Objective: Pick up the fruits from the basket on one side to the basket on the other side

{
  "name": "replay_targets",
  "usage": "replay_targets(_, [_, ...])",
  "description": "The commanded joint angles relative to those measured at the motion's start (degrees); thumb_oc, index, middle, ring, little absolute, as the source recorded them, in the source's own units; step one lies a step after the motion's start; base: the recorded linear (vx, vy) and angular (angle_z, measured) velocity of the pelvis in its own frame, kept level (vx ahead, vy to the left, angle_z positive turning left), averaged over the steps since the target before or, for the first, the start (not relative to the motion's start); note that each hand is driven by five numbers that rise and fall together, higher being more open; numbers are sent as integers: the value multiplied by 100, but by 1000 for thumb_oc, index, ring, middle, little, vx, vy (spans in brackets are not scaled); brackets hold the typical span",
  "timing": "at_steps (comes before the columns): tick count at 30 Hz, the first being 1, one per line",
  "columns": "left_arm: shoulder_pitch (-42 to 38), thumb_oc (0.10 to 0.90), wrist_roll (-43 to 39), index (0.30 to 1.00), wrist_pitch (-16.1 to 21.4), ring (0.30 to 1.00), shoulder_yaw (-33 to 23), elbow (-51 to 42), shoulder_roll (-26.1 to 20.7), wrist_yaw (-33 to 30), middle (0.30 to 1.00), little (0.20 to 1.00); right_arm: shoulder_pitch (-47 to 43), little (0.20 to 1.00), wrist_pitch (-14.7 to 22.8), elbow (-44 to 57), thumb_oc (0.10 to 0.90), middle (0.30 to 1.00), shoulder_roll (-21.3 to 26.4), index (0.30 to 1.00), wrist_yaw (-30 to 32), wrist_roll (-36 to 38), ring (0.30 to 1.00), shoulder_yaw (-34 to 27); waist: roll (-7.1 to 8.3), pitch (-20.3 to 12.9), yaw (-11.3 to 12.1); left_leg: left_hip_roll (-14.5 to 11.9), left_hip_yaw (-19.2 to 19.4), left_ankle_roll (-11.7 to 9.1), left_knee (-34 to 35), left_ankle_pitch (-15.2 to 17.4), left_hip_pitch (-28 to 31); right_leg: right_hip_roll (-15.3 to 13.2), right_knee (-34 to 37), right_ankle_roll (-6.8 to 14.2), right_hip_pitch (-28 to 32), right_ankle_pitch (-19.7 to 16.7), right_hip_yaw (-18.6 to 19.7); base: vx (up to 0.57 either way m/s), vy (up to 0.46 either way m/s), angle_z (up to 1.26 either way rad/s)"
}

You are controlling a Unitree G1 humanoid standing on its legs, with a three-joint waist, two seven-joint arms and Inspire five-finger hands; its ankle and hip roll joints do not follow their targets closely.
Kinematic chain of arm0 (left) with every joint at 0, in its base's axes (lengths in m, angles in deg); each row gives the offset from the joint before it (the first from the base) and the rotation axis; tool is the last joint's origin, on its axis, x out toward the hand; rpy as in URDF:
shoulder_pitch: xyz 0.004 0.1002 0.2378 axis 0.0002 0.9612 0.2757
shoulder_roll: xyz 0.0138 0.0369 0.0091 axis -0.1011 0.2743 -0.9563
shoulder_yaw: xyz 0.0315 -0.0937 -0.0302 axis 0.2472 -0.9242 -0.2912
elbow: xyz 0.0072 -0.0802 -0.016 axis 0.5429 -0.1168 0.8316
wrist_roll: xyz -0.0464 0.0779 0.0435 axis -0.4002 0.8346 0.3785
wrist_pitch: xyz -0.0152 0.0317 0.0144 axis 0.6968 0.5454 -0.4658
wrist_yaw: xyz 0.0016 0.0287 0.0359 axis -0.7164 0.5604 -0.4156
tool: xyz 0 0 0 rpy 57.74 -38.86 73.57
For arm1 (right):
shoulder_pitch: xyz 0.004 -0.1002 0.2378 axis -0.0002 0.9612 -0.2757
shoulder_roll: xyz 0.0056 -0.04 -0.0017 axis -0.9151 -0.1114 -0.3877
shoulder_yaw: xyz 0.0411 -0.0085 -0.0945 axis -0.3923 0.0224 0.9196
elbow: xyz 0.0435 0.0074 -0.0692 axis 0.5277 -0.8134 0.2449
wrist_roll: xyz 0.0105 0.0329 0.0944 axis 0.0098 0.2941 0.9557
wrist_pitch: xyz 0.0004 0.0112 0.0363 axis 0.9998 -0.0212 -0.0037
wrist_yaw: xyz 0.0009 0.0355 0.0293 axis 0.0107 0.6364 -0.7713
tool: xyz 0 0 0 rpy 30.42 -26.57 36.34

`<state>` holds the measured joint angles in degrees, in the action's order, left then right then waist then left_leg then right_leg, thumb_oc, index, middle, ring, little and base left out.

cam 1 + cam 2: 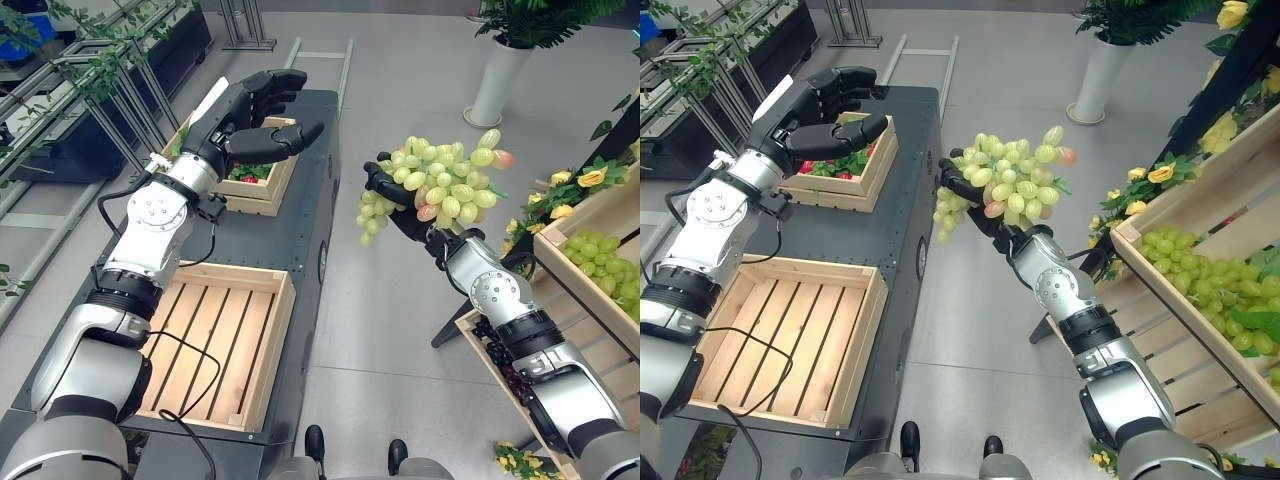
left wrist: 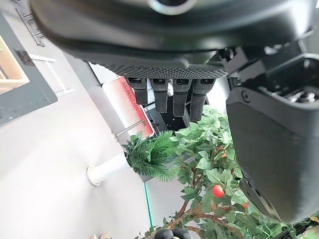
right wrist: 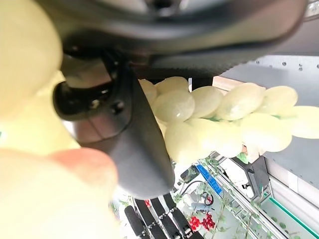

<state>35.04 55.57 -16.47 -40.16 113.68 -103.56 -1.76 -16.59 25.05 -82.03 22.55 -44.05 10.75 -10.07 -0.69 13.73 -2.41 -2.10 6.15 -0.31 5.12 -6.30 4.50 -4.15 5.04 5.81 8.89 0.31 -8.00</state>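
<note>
One bunch held: green grapes (image 1: 445, 185), gripped by the right hand (image 1: 392, 198) in the air between the dark table (image 1: 300, 240) and the slanted crate on the robot's right.
Look of the bunch: many pale yellow-green oval grapes packed tight, a few blushed pink — one at the upper tip, one low in the cluster; a smaller strand hangs down on the side toward the table.
Right hand fingers: curled round the bunch from below, dark fingers showing at its table-side edge; in the right wrist view the thumb (image 3: 124, 134) lies against the grapes.
Left hand: raised above the far end of the table (image 1: 250, 115), fingers slightly curved and loosely together, thumb out, holding nothing.
Near crate: empty slatted wooden box (image 1: 225, 345) on the table's near end, under the left forearm.
Far crate: smaller wooden box (image 1: 262, 195) behind it, with green leaves and red fruit inside — partly hidden by the left hand.
Right-side crate: tilted wooden bin (image 1: 1200, 260) holding more green grapes (image 1: 1205, 275) and leaves, well apart from the held bunch.
Around it: yellow flowers (image 1: 585, 180) beside the bin.
</note>
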Motion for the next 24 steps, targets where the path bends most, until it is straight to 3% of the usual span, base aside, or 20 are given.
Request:
replay_targets(1, [151,800,-520,900,470,900,-488,500,68,-327,900,900,-39,300,729,103,400,300,-2,300,-360,-226,300,-325,36,-1260,-21,130,-82,-121,-12,919,261,43,-4,-199,-182,49,-74,-6,7,-8])
replay_targets(9, [985,800,-308,900,245,900,-734,426,926,-583,900,900,27,300,571,622,400,300,-41,300,-410,-812,300,-327,131,-1250,-109,117,-11,-95,-12,943,287,75,-4,-199,-213,17,73,-3,22,-5])
replay_targets(14, [1697,800,-358,900,178,900,-806,523,1645,-738,900,900,135,300,168,1031,400,300,33,300,-863,-1171,300,-309,211,-1244,-216,96,116,-71,-12,957,310,89,-4,-173,-258,-32,207,-2,47,-7])
replay_targets(18, [2275,800,277,900,301,900,-656,685,2047,-932,900,900,308,300,-134,1657,400,300,319,300,-1045,-1166,300,-340,280,-1241,-331,83,251,-37,-12,979,333,105,-4,-132,-323,-80,386,1,67,-25])
replay_targets(24, [2560,800,452,900,420,900,-548,685,2285,-959,900,900,572,300,-285,2150,400,300,720,300,-1383,-1250,300,-659,333,-1182,-537,67,492,1,-12,1040,382,138,-6,-76,-382,-158,633,13,92,-22])
